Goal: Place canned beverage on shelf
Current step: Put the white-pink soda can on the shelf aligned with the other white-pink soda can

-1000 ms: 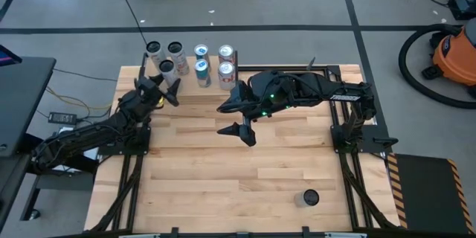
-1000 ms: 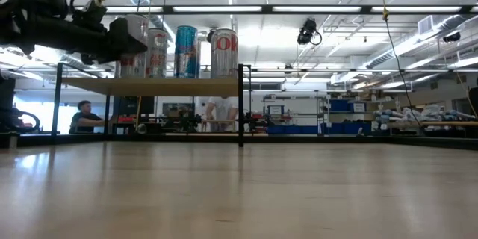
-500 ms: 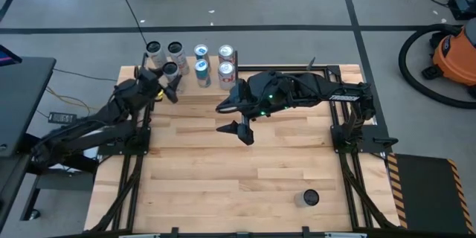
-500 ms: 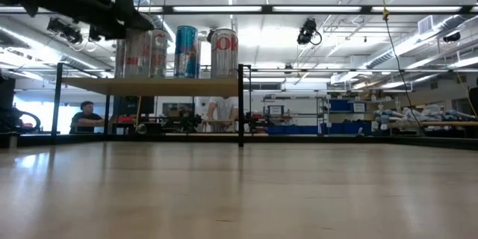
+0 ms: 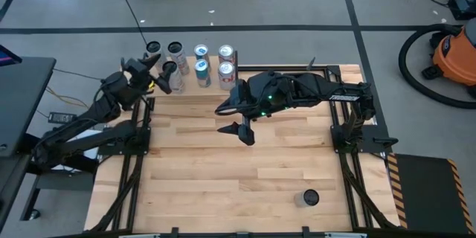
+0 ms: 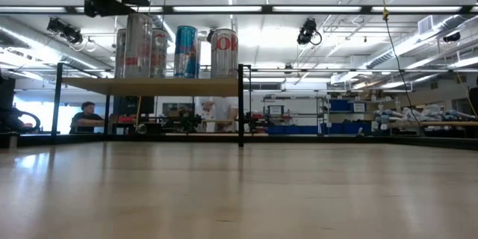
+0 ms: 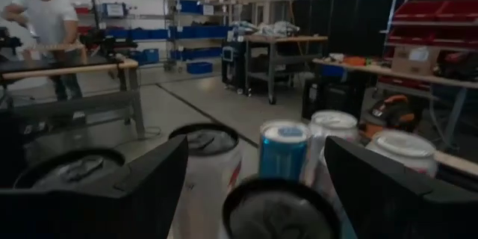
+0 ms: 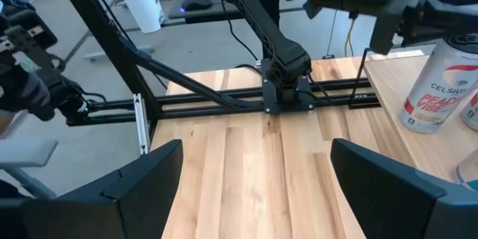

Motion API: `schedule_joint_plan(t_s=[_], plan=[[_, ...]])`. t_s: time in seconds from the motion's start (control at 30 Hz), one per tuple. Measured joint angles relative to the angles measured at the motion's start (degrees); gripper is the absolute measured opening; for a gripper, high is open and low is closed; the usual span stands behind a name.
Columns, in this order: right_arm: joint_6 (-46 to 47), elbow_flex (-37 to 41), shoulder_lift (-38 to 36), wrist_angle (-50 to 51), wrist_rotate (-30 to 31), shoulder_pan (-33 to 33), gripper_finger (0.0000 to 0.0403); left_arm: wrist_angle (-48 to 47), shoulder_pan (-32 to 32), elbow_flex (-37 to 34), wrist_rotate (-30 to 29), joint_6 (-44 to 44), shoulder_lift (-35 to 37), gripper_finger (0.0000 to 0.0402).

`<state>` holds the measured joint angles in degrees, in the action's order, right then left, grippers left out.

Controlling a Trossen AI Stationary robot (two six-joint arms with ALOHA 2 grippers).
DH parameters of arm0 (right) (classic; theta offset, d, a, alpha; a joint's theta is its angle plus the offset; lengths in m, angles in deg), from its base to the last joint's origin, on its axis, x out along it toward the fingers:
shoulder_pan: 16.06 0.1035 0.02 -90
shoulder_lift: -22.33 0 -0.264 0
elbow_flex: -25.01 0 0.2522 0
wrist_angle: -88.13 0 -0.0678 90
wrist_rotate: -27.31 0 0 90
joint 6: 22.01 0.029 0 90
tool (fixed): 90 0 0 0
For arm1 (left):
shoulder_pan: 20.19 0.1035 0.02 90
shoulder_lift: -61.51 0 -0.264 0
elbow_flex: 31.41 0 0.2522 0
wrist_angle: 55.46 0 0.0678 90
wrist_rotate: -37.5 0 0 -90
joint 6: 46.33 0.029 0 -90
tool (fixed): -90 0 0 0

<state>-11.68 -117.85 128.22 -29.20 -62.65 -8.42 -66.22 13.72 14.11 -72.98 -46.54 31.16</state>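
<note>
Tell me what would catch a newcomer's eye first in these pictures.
The cluster of cans standing on the raised shelf at the table's far left edge draws the eye first. The left gripper hangs open just above them, holding nothing. The right gripper waits open over mid-table, and one lone can stands near the front edge.

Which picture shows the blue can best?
The low view: the blue can stands side-on on the shelf, between silver cans. The left wrist view shows its top between the left gripper fingers. The high view shows it only small. The right wrist view misses it.
</note>
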Motion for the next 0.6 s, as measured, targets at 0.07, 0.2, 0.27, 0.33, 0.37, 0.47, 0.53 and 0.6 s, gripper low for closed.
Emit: schedule_joint_plan(t_s=[0.07,0.2,0.27,0.33,0.37,0.47,0.53,0.6], plan=[[0.0,0.0,0.0,0.2,0.0,0.0,0.0350,-0.6,0.0,1.0,1.2,-0.2,0.0,0.0318],[0.0,0.0,0.0,1.1,0.1,0.0,0.0350,-5.5,0.0,3.8,2.3,-0.7,0.1,0.0318],[0.0,0.0,0.0,1.5,0.8,0.0,0.0350,-10.9,0.0,6.2,2.3,-0.7,0.1,0.0318],[0.0,0.0,0.0,1.5,1.6,0.0,0.0350,-17.5,0.0,9.3,2.3,-0.7,0.1,0.0318],[0.0,0.0,0.0,1.5,1.9,0.0,0.0350,-21.1,0.0,11.0,2.3,-0.8,0.0,0.0318],[0.0,0.4,-0.1,0.9,1.9,-0.6,0.0350,-28.2,0.0,14.9,2.4,-4.6,0.0,0.0318],[-0.5,1.5,-0.1,-0.7,1.9,-1.2,0.0350,-31.8,0.0,16.9,2.5,-7.1,0.0,0.0318],[-1.6,2.8,-0.1,-2.1,1.9,-2.1,0.0350,-35.6,0.0,18.7,2.8,-7.4,0.0,0.0318]])
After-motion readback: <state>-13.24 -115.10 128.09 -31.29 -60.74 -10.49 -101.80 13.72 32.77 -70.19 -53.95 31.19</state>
